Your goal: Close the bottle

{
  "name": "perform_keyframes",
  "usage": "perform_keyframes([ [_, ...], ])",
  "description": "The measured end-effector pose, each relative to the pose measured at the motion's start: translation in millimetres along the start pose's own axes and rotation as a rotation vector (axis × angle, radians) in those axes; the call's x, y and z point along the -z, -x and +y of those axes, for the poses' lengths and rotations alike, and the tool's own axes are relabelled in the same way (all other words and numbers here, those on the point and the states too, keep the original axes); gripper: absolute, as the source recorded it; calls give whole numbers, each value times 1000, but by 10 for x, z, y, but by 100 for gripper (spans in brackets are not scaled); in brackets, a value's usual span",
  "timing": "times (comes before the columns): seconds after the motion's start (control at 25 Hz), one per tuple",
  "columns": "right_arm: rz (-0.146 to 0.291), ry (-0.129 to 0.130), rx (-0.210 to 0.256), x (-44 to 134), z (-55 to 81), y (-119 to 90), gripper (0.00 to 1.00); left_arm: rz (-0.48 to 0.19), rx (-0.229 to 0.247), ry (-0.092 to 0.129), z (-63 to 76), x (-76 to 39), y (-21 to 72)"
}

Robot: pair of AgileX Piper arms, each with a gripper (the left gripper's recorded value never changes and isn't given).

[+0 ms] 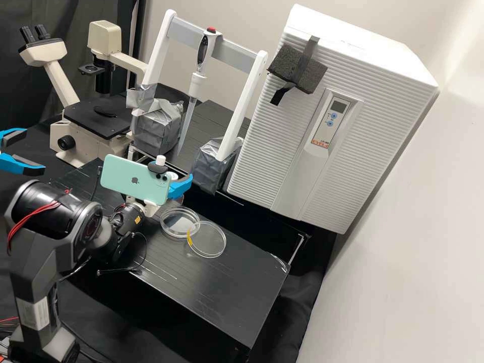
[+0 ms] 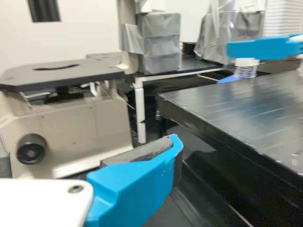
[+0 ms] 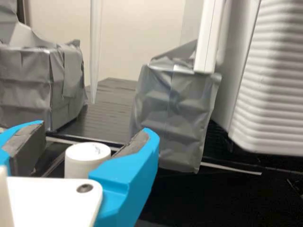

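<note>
Left white gripper with two blue fingers (image 1: 17, 150) — level, fingers wide apart. Right white gripper (image 3: 90, 137) — level, fingers apart; its dark grey arm (image 1: 35, 272) bent forward.

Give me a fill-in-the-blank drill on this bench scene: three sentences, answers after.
1. The white cap on the bottle stands between the right gripper's two ___ fingers.
2. ___ clear round dishes lie on the black bench.
3. The pipette hangs from the white stand with its tip pointing ___.
Missing words: blue; two; down.
</note>
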Motion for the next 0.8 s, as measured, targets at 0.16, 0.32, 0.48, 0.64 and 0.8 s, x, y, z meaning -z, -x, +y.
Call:
perform_keyframes([
  [0.16, 27, 0, 1, 68, 4, 95, 100, 83, -40, -34, 30, 55, -13],
  [0.32, 83, 45, -21, 182, -6, 189, 100, 219, -76, -40, 41, 156, -16],
  [0.48, 110, 59, -67, 249, 9, 250, 100, 286, -81, -36, 27, 218, -15],
  [0.64, 92, 50, -89, 276, 9, 330, 100, 295, -83, -33, 26, 226, -14],
  [0.8, 93, 22, -97, 271, 30, 407, 100, 295, -83, -33, 26, 226, -14],
])
